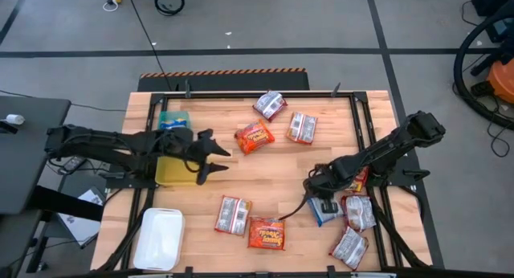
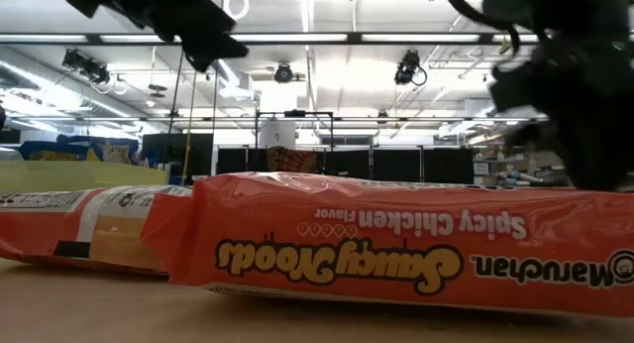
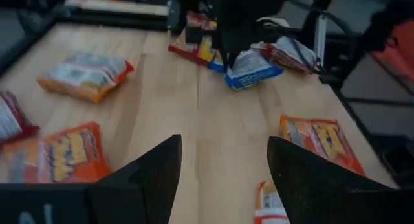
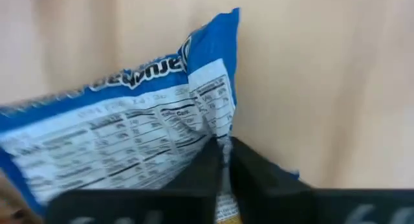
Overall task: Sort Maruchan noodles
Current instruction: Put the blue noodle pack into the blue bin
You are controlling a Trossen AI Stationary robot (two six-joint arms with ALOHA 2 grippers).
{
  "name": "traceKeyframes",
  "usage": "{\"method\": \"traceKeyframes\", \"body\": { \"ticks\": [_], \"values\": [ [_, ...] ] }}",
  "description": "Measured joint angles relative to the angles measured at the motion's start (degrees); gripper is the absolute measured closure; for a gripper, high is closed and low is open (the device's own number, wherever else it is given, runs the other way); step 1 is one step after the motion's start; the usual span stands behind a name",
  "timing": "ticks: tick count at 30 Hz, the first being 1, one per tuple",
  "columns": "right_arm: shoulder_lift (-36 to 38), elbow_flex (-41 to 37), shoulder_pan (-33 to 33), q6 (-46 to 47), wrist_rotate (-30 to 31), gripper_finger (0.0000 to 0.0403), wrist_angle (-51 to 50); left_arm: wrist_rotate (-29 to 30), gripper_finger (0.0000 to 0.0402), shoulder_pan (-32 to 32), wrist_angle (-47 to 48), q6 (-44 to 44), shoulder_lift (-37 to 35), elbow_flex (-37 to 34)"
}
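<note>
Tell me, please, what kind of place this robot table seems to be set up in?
Probably a robotics lab or workshop hall. The low view shows ceiling strip lights over a large open room, the high view shows a bare concrete floor with loose cables, and a hazard-striped edge runs behind the wooden table.

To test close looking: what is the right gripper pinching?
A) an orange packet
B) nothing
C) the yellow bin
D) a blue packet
D: in the right wrist view the right gripper has its fingers closed on the edge of the blue packet.
</note>
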State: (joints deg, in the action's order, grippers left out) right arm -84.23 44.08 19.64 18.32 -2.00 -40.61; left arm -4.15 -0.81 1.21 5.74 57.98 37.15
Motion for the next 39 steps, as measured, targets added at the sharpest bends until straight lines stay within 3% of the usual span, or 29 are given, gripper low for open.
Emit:
{"method": "traceKeyframes", "body": {
  "ticks": [2,6,9,11,15,20,27,34,39],
  "values": [
    [0.00,4.05,-0.27,-2.56,5.68,0.0390,-3.48,-0.03,0.0170,-1.36,-3.20,2.08,2.71,-0.09],
    [0.02,12.95,-0.24,-11.37,22.99,0.0390,-7.18,-0.04,0.0163,-5.34,-9.13,1.88,8.22,-0.11],
    [0.02,17.42,-0.84,-20.90,35.81,0.0396,-2.78,0.09,0.0147,-7.36,-18.12,0.06,12.47,-0.09],
    [0.04,18.66,-2.21,-27.78,40.10,0.0394,2.71,-0.47,0.0133,-8.20,-24.85,0.08,15.65,-0.07],
    [0.02,18.77,-7.04,-36.64,38.70,0.0393,10.99,-1.83,0.0099,-9.38,-31.53,-0.46,21.10,1.07],
    [-0.20,18.75,-14.39,-37.83,36.05,0.0396,16.17,0.53,0.0085,-9.54,-32.14,-3.98,26.45,4.83],
    [-0.20,18.75,-20.94,-40.10,23.56,0.0395,19.47,1.93,0.0085,-11.34,-41.81,-4.50,34.10,6.96],
    [-0.20,18.73,-22.80,-42.33,20.87,0.0395,24.11,-0.32,0.0085,-13.75,-40.86,-5.42,39.92,11.26],
    [-0.20,18.73,-22.62,-42.23,19.07,0.0385,26.63,-0.21,0.0114,-14.15,-33.63,-13.26,40.52,14.92]
  ]
}}
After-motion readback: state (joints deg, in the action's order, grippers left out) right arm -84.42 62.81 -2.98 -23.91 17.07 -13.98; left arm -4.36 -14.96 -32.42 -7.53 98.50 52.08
